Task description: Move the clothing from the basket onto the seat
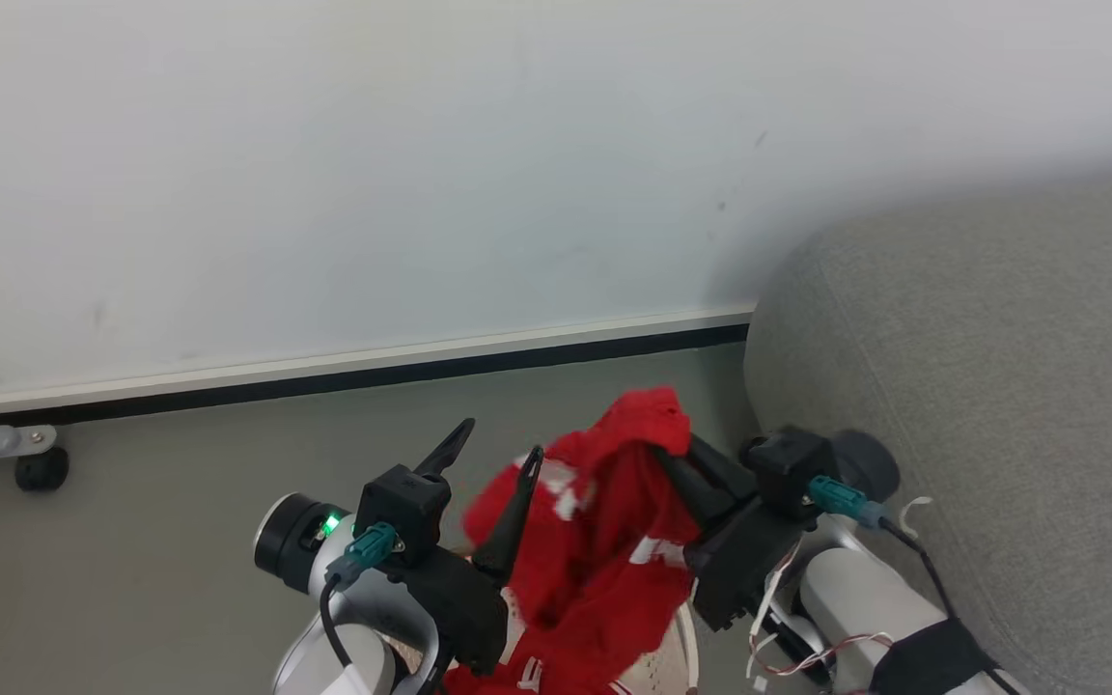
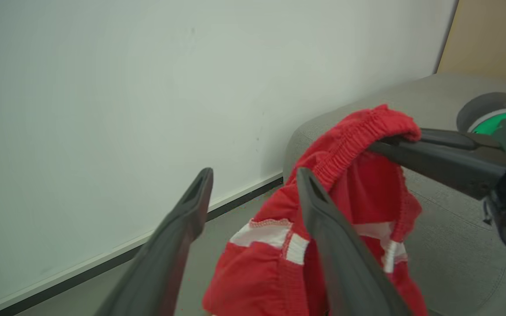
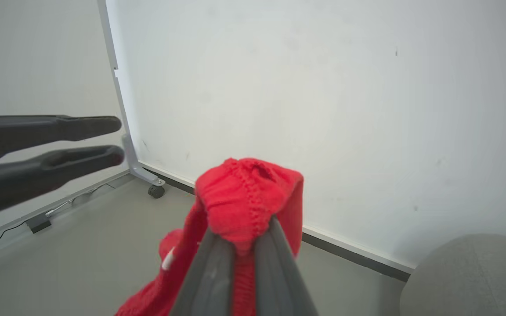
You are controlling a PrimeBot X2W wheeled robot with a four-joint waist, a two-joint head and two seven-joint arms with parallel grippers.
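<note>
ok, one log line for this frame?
right gripper: shut on clothing | left gripper: open | clothing: hanging in air, not yet on seat

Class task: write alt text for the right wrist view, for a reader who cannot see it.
The right gripper, shut, holds up red clothing by its elastic waistband before a white wall. The left gripper, open, shows at the left edge; a corner of the grey seat shows at lower right.

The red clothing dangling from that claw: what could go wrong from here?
The right gripper pinches only a small fold of the clothing at its waistband, so it might slip out and land on the floor short of the seat. The loose cloth hangs beside the open left gripper, where one finger might snag it.
</note>
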